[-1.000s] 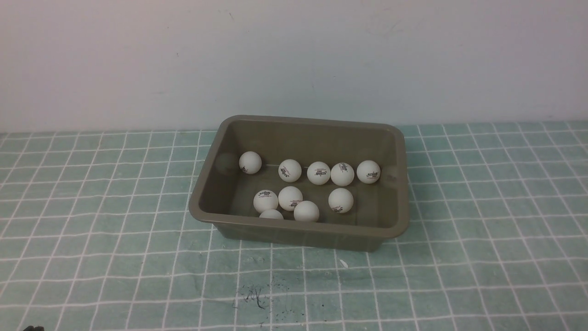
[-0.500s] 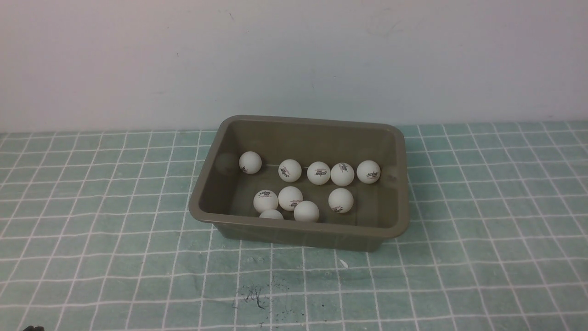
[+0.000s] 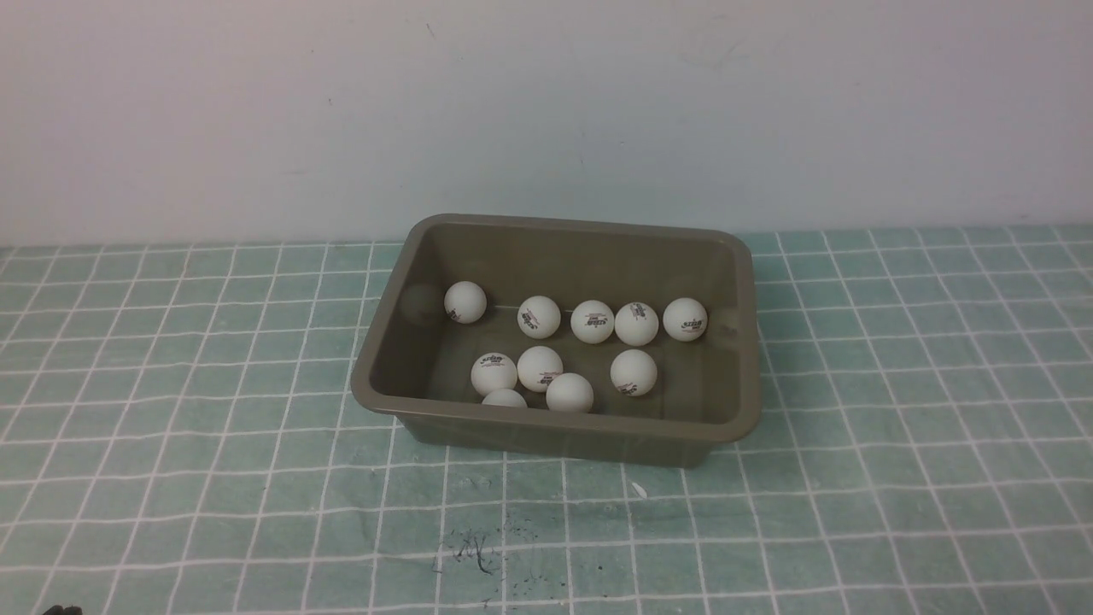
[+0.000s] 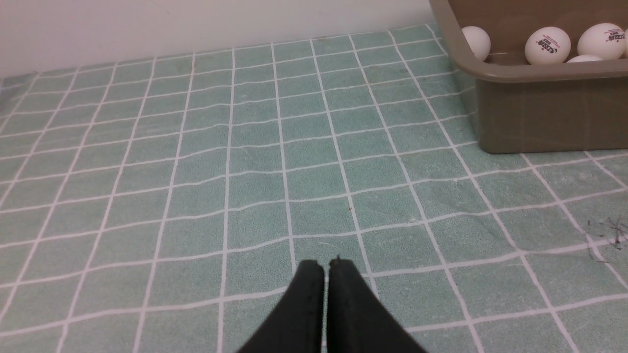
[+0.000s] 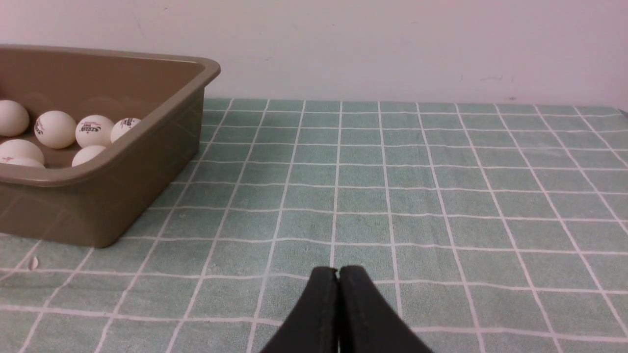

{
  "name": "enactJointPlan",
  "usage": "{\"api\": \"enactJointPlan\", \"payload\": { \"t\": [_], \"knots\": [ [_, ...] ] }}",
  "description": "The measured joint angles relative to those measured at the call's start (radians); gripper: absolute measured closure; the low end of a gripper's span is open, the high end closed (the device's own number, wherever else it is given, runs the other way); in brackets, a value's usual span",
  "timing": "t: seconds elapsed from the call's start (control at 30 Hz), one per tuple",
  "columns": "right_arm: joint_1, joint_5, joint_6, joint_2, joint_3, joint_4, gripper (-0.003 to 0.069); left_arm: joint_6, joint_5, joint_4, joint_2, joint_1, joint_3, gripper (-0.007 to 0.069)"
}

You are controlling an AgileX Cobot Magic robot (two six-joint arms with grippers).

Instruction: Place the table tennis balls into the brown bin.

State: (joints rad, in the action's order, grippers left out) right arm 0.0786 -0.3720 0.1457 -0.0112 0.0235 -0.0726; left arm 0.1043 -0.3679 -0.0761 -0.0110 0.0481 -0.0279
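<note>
The brown bin (image 3: 388, 342) stands mid-table on the green checked cloth. Several white table tennis balls (image 3: 593, 322) lie on its floor, a row at the back and a cluster toward the front. The bin (image 4: 539, 108) and some balls (image 4: 547, 45) show in the left wrist view, and the bin (image 5: 122, 166) with balls (image 5: 55, 129) in the right wrist view. My left gripper (image 4: 326, 264) is shut and empty over bare cloth, left of the bin. My right gripper (image 5: 338, 270) is shut and empty, right of the bin. Neither gripper shows in the front view.
A green cloth with a white grid (image 3: 897, 427) covers the table up to a pale wall (image 3: 546, 111). A small white scrap (image 3: 638, 489) and dark ink marks (image 3: 478, 551) lie in front of the bin.
</note>
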Motion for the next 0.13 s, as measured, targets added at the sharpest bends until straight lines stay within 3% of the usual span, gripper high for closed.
{"api": "enactJointPlan", "payload": {
  "t": [0.13],
  "knots": [
    [0.0,0.0,0.0,0.0,0.0,0.0,0.0673,0.0,0.0,0.0,0.0,0.0,0.0,0.0629]
  ]
}}
